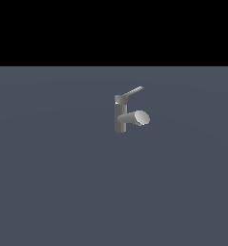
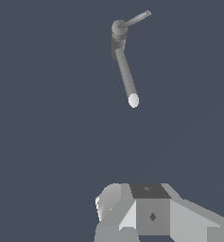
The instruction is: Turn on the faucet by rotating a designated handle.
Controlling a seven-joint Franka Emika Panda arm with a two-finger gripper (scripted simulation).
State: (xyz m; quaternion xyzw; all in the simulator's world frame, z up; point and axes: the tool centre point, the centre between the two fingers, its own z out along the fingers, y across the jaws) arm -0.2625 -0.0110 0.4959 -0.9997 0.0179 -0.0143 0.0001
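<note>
Blocky light-grey gripper (image 2: 151, 215) body, faceted white and grey panels, dark top face, small diamond-shaped marks

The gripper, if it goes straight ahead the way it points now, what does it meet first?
Probably the bare floor. The gripper shows only partly; the faucet looks off its line, though depth is unclear.

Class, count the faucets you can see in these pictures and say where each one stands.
1. The faucet stands alone on the flat grey floor, right of centre in the exterior view; no other shows in either view.
</note>
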